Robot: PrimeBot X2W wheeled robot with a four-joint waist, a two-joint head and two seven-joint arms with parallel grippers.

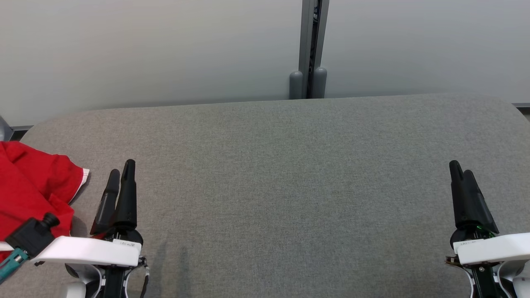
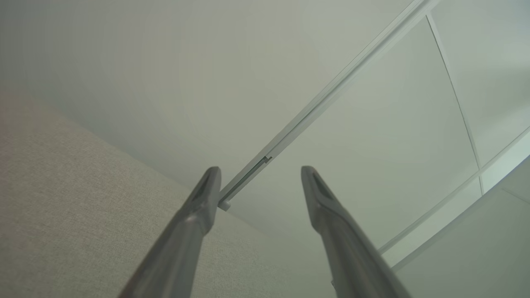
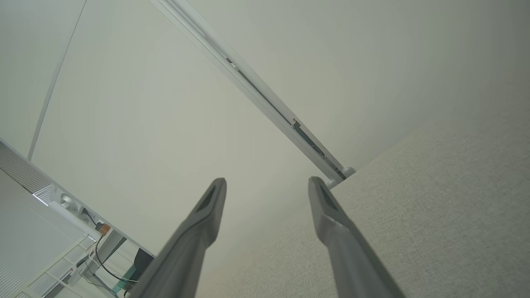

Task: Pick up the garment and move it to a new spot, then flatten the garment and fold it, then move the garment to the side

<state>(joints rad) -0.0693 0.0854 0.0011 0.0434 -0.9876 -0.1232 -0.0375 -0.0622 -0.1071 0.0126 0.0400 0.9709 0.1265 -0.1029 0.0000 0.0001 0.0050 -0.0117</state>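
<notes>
Garment (image 1: 33, 186) at table's (image 1: 290, 186) left edge

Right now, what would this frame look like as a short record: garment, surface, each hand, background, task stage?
garment: red garment with white trim, bunched at the surface's far left, partly cut off by the head view's edge
surface: grey fabric surface, bare between the hands
left hand: left hand open, holding nothing, just right of the garment, fingers not touching it
right hand: right hand open, holding nothing, near the right edge
background: pale wall panels, grey post
task stage: garment not yet picked up
</notes>
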